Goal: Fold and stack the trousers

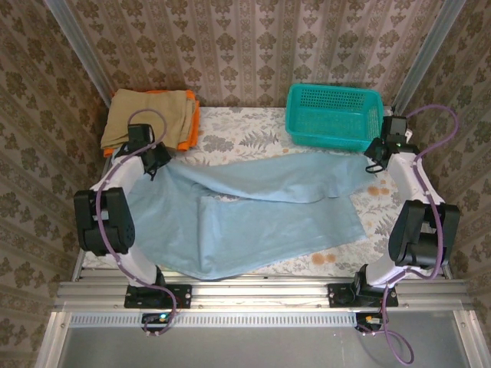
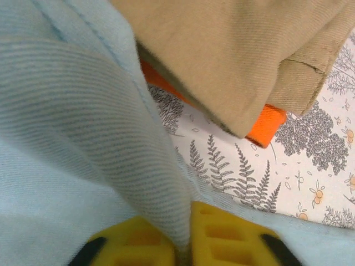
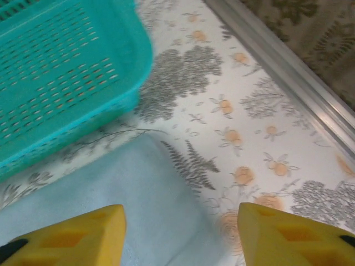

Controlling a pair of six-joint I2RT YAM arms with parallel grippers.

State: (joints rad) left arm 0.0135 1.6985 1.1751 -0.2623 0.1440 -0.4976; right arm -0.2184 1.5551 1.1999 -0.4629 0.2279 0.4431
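The left gripper (image 1: 156, 162), seen from above, sits at the far left end of the trousers (image 1: 253, 211). Their pale blue legs lie across the table (image 1: 230, 138) from it over to the right gripper (image 1: 376, 157). Just beyond the left gripper lies a tan folded cloth (image 1: 149, 115) on top of an orange cloth (image 1: 194, 126). Just beyond the right gripper stands a teal basket (image 1: 335, 115). At this height the jaws of either one are too small to read. In the left wrist view the left gripper (image 2: 186, 250) has its yellow fingers (image 2: 133, 244) pressed together on a ridge of the trousers (image 2: 72, 122), which rises out of the pinch and fills the space ahead and to its left. Ahead and to its right the tan folded cloth (image 2: 238, 55) overhangs the orange cloth (image 2: 267, 124) on the printed table (image 2: 310, 183). In the right wrist view the right gripper (image 3: 183, 238) is spread wide, yellow fingers (image 3: 72, 235) well apart. The end of the trousers (image 3: 111, 194) lies below the gap, probably untouched. The teal basket (image 3: 55, 72) is ahead to its left, and a metal rail (image 3: 288, 61) edges the table (image 3: 249, 111) ahead to its right.
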